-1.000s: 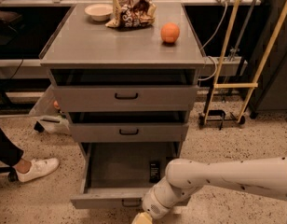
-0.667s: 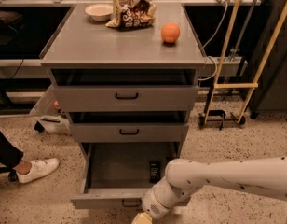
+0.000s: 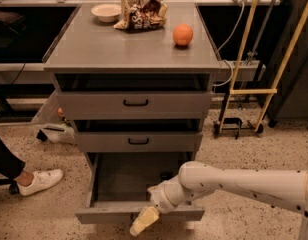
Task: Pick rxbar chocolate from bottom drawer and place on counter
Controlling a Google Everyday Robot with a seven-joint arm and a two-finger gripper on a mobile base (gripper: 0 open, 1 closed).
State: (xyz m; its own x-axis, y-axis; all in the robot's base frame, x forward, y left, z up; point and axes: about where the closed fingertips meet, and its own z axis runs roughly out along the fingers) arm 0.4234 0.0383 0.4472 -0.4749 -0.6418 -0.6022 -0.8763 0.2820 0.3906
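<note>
The bottom drawer is pulled open and its grey floor shows. A small dark flat item, likely the rxbar chocolate, lies at the drawer's right, partly hidden by my arm. My white arm reaches in from the right across the drawer's front right corner. My gripper, pale yellow, hangs just in front of the drawer's front panel, below its rim. The counter is the flat grey top of the cabinet.
On the counter stand a white bowl, a brown-and-white snack bag and an orange fruit. The two upper drawers are slightly open. A person's white shoe is at the left. A yellow-framed cart stands at the right.
My gripper and wrist have shifted slightly to the left at the drawer's front. The drawer and the things on the counter have not moved.
</note>
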